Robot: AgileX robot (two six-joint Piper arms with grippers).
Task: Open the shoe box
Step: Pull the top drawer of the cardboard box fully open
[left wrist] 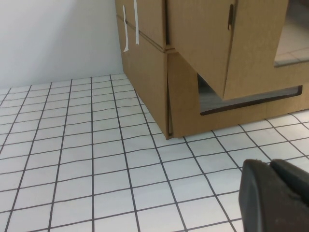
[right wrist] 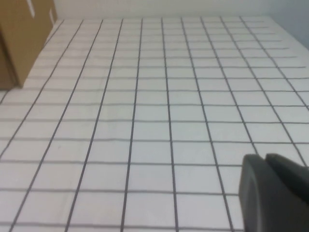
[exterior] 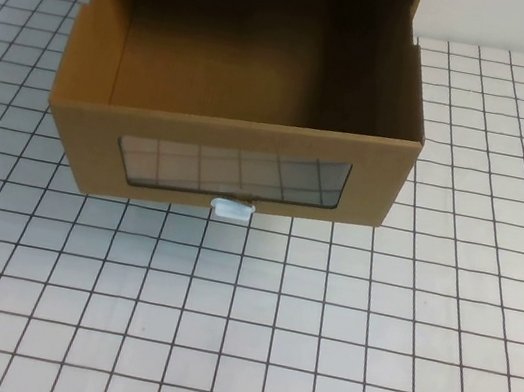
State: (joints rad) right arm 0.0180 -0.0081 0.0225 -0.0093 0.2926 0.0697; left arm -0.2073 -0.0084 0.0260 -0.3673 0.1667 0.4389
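**Box on a white gridded table, pale wall behind.**
The table meets the wall. The box stands far centre, its drawer out, with the window and white tab facing near. The left hand, near-left of the box, and the right hand, over the table to its right, are each pressed together.

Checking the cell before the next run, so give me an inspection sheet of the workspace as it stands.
Surface: white tabletop with black grid lines, flat.
Job's things: brown cardboard shoe box, drawer pulled out and empty; clear window and small white pull tab on its front.
Clutter: nothing seen.
Grippers: left tool shut, low at near left, clear of box; right tool shut, over bare table, holding nothing.
Cables: nothing seen.
Surroundings: plain pale wall behind box.
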